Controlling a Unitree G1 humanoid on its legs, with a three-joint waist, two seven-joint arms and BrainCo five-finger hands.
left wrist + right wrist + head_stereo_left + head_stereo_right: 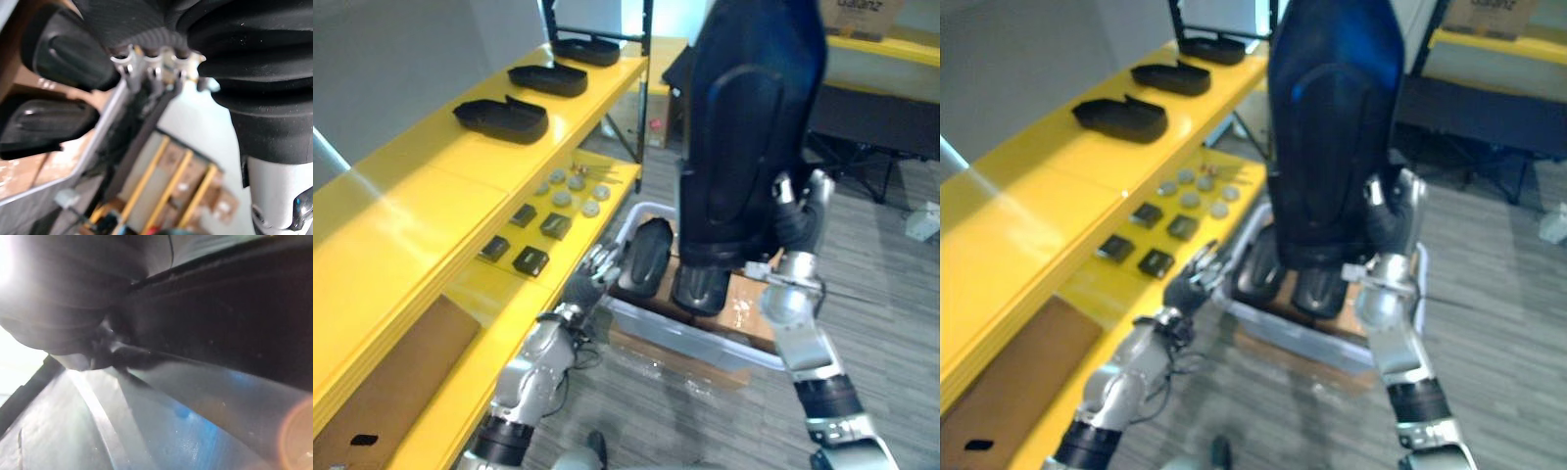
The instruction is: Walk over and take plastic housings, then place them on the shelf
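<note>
3 housings point(501, 119) already on yellow shelf point(401, 196). Right hand point(796, 223) has fingers clamped on big housing point(754, 127), held up over bin point(651, 318); more point(646, 257) inside. Left hand point(590, 277) at bin edge, fingers loose, apart. Shelving is the step left.

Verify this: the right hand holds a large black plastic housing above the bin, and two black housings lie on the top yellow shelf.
Wrong count: three black housings lie on the top yellow shelf, not two; the left eye view shows them. The right hand does hold the large black plastic housing above the clear plastic bin.
</note>
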